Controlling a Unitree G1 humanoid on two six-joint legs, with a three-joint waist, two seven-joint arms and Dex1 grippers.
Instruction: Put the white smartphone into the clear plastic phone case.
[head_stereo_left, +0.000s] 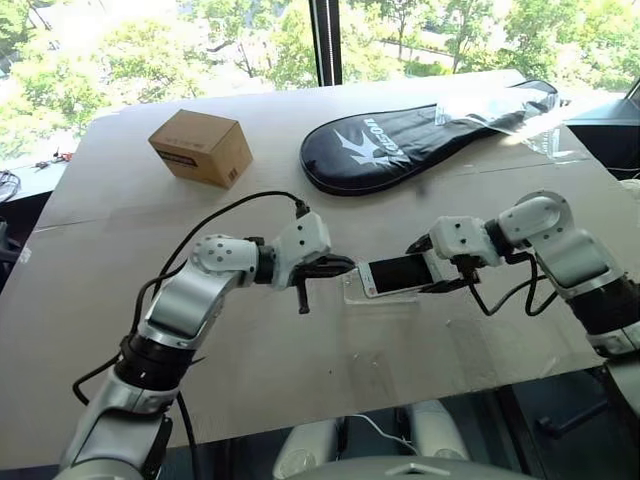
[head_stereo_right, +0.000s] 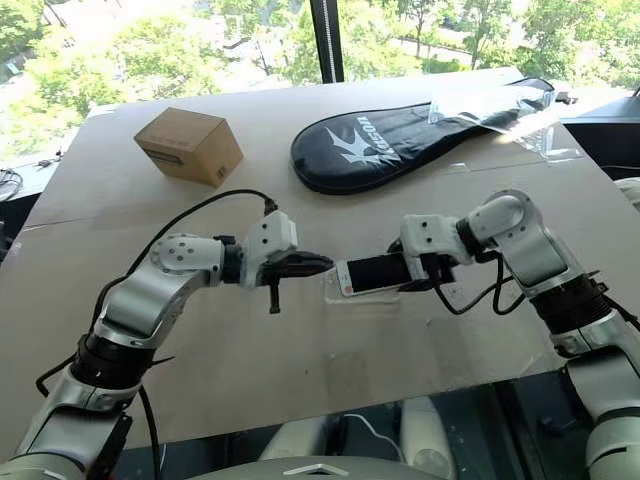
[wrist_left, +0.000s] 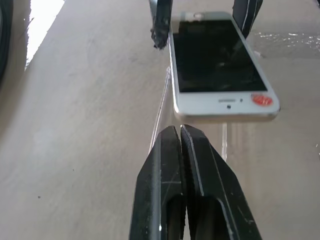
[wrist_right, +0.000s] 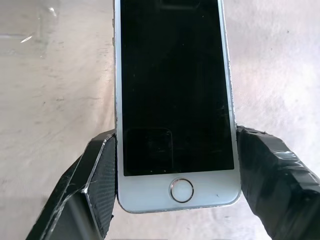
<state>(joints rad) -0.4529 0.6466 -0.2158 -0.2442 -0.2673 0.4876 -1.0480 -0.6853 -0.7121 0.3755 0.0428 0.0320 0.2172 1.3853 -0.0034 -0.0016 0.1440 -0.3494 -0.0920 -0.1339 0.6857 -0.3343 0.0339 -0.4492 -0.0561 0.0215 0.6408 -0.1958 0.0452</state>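
Observation:
My right gripper (head_stereo_left: 428, 270) is shut on the white smartphone (head_stereo_left: 395, 273), one finger on each long side near the home button (wrist_right: 181, 190). The phone hangs level, screen up, just above the table. Under it lies the clear plastic phone case (head_stereo_left: 385, 296), whose thin rim (wrist_left: 159, 110) shows beside the phone. My left gripper (head_stereo_left: 345, 266) reaches in from the left, fingers (wrist_left: 165, 165) pressed together, tips above the case, just beside the phone's free end.
On the brown table (head_stereo_left: 150, 330), a cardboard box (head_stereo_left: 202, 147) stands at the back left. A black racket cover (head_stereo_left: 420, 140) with a crinkled clear plastic sheet (head_stereo_left: 500, 105) lies at the back right. A black cable (head_stereo_left: 215, 225) loops over my left forearm.

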